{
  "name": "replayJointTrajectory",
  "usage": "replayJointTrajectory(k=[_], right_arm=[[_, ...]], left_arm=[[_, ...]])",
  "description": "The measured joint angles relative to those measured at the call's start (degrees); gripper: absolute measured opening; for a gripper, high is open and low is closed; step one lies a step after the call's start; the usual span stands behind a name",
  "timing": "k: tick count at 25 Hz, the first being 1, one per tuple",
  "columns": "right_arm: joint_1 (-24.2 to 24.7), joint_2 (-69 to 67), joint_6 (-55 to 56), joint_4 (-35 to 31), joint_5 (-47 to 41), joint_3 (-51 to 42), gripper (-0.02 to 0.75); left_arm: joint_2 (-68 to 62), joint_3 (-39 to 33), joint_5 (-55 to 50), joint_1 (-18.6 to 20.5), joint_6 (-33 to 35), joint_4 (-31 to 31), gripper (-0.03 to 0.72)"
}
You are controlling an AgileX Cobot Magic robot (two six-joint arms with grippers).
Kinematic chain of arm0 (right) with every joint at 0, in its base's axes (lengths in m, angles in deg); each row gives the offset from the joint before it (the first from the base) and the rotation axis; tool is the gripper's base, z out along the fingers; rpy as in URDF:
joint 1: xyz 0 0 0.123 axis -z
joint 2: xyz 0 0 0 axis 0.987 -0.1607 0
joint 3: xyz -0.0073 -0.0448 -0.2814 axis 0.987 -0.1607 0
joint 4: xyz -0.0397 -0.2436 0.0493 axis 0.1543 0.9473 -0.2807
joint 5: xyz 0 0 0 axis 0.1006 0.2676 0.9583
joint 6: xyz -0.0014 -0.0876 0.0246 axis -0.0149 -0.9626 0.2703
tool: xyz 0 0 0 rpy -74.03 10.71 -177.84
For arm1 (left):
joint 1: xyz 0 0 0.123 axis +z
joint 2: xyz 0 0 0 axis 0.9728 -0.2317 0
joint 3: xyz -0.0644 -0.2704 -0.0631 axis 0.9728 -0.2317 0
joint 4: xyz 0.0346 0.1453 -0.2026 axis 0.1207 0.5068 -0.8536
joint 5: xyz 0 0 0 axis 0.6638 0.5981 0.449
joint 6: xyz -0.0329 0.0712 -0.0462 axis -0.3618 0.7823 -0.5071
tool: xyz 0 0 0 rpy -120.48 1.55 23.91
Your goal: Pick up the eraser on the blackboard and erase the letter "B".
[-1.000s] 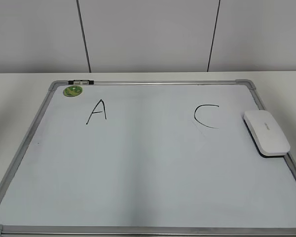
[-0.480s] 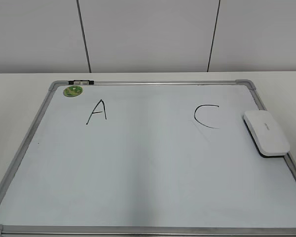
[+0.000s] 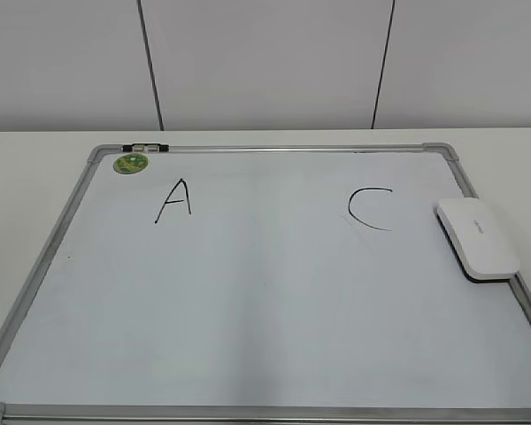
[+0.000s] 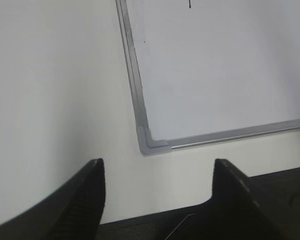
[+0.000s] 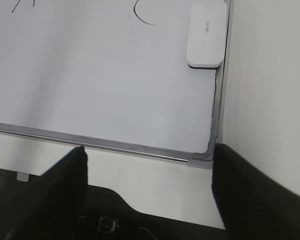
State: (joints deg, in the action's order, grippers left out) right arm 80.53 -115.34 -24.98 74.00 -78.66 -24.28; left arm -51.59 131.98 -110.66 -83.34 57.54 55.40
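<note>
Item: eraser. White rounded-rectangular block with a dark underside and small grey lettering on top. It lies flat on the blackboard at the right edge, just beside the frame, near the letter "C" and well apart from the letter "A". In the right wrist view it appears as the same block against the board's right rail.

Handling, judged: likely light and rigid, with a smooth top that could slip. The long sides look the best place to grip, jaws across the narrow width, dark face kept down toward the board.

Item: letter "B". No such mark shows on the board; the space between "A" and "C" reads blank white. The erasing appears already done, with the eraser lying free.

Item: left gripper. Jaws spread, nothing between them, hanging over the table off the board's near left corner.

Item: right gripper. Jaws parted wide, holding nothing, positioned off the board's near right corner, well apart from the eraser.

Item: green sticker. Round, at the far left corner of the board.

Containers: none in view.
</note>
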Motion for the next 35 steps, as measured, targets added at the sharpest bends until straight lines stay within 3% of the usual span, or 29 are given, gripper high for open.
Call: replayJointTrajectory(k=[7,16,21,35], right_arm=[[0.0,12.3,0.0,7.3,1.1,-8.6,0.592],[0.0,17.7,0.1,11.0,0.9,-14.8,0.592],[0.0,17.7,0.1,11.2,3.1,-15.6,0.592],[0.0,17.7,0.1,11.2,5.2,-16.9,0.592]], left_arm=[[7.6,-10.0,0.3,0.0,0.0,1.3,0.487],[10.1,-16.0,4.0,0.0,0.0,4.8,0.487],[10.1,-18.0,8.9,0.0,0.0,4.8,0.487],[10.2,-18.5,9.5,0.0,0.0,4.9,0.487]])
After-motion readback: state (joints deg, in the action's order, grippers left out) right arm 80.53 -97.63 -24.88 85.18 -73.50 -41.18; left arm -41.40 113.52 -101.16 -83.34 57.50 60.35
